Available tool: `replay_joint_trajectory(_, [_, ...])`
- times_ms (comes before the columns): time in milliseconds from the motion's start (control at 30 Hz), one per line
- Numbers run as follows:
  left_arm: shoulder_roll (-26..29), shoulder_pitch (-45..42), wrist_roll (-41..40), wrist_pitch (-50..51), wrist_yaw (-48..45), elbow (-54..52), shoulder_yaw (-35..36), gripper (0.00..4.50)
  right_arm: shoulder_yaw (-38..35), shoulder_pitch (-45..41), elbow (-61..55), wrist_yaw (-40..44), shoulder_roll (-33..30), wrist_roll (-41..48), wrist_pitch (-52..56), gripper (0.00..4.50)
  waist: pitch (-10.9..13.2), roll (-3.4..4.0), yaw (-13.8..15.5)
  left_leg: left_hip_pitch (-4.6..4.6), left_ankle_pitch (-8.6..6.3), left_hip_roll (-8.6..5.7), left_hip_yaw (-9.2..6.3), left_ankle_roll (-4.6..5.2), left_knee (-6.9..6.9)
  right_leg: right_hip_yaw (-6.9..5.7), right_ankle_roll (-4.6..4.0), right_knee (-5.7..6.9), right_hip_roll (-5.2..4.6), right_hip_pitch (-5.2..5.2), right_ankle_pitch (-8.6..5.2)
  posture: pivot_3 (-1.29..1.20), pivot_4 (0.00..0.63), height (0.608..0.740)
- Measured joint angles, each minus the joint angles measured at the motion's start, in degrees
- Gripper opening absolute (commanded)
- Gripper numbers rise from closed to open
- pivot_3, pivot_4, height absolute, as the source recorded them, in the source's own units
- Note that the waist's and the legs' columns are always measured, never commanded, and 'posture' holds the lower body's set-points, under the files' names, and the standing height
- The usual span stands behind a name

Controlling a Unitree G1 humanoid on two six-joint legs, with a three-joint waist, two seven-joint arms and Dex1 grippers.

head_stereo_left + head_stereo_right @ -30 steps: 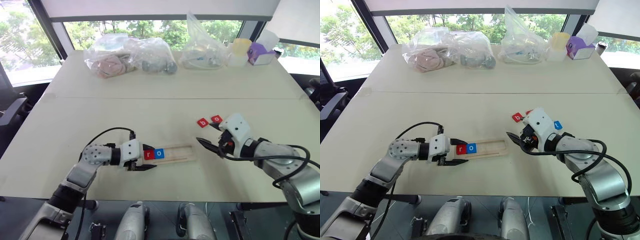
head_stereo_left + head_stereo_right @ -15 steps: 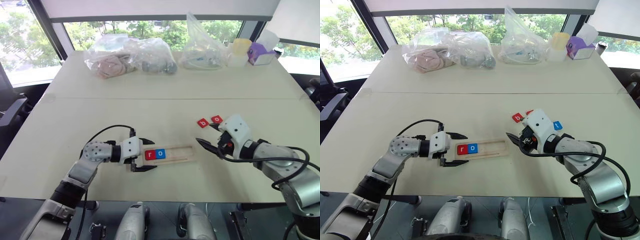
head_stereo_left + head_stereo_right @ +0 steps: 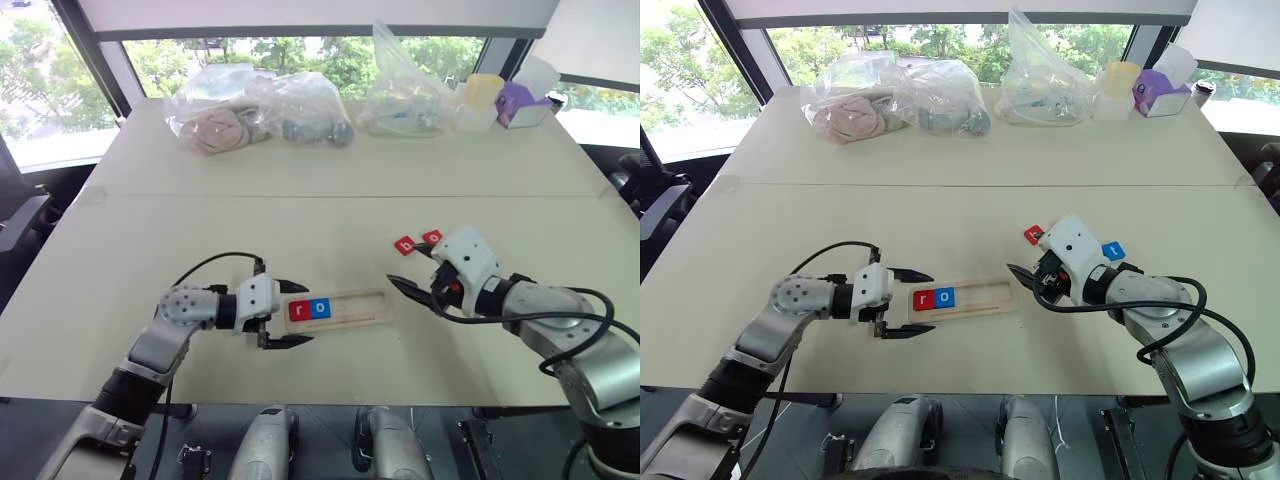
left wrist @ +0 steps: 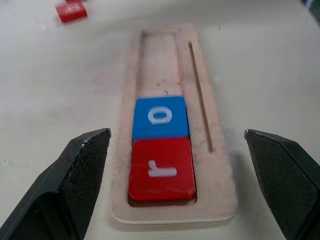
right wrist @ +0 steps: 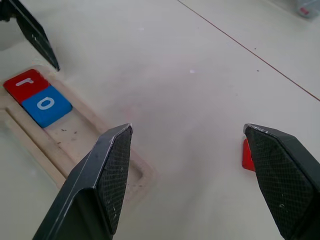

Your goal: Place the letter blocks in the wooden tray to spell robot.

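The wooden tray [image 3: 350, 308] lies on the table between my arms. At its left end a red r block [image 3: 299, 311] sits in the slot, with a blue o block [image 3: 319, 308] touching it. My left gripper [image 3: 303, 314] is open, its fingers astride that end of the tray and holding nothing. Open and empty too, my right gripper [image 3: 405, 267] hovers to the right of the tray. Beside it lie a red b block [image 3: 405, 244] and a red o block [image 3: 432, 237]. A blue t block [image 3: 1115, 250] shows behind the right wrist.
At the table's far side stand clear plastic bags [image 3: 260, 110], a yellow tub [image 3: 482, 98] and a purple box [image 3: 520, 102]. A seam [image 3: 330, 196] crosses the table. The front edge runs just below the tray.
My left gripper has opened wider at the tray's left end and risen slightly. The right arm and the blocks have stayed where they were.
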Motion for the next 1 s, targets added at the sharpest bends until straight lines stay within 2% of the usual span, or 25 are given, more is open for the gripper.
replay_joint_trajectory(167, [5.60,1.60,-7.16,9.48,-1.34,-10.49,3.61,4.46,-0.23,-1.39,2.15,0.16,1.47,1.40,1.55,3.62,0.09,-0.02,-0.13,0.00,0.00,0.03,0.00,0.00,-0.02,0.00,-0.01,-0.03,0.05,-0.01,-0.01,0.00,0.150,0.740])
replay_joint_trajectory(367, [11.70,3.33,-15.66,20.69,0.24,-19.40,11.66,4.46,2.06,-6.60,12.37,-4.79,5.86,-2.21,2.93,3.62,0.16,-0.04,-0.10,0.01,0.00,0.04,0.02,0.00,-0.02,0.01,-0.04,-0.02,0.11,-0.01,0.01,0.00,0.150,0.740])
replay_joint_trajectory(533, [12.59,6.08,-18.88,25.12,3.17,-22.36,14.83,4.46,5.04,-11.26,19.38,-6.32,10.52,-4.37,1.45,3.62,0.19,-0.02,-0.15,-0.01,0.00,0.03,0.08,0.00,-0.03,0.04,0.10,-0.03,0.13,-0.03,0.10,0.00,0.150,0.740])
replay_joint_trajectory(700, [12.64,8.97,-20.76,27.54,5.76,-25.36,16.79,4.46,7.47,-15.22,26.39,-7.72,12.52,-8.55,-2.77,3.62,0.20,-0.03,-0.13,0.00,0.00,0.02,0.10,0.00,-0.02,0.04,0.06,-0.02,0.13,-0.03,0.08,0.00,0.150,0.740])
replay_joint_trajectory(1000, [13.31,12.51,-21.53,28.93,7.73,-28.83,18.83,4.46,7.39,-16.39,34.16,-9.49,14.29,-12.49,-6.78,3.62,0.20,-0.02,-0.17,0.00,0.00,0.02,0.14,0.00,-0.03,0.09,0.05,0.00,0.15,-0.05,0.08,0.00,0.150,0.740])
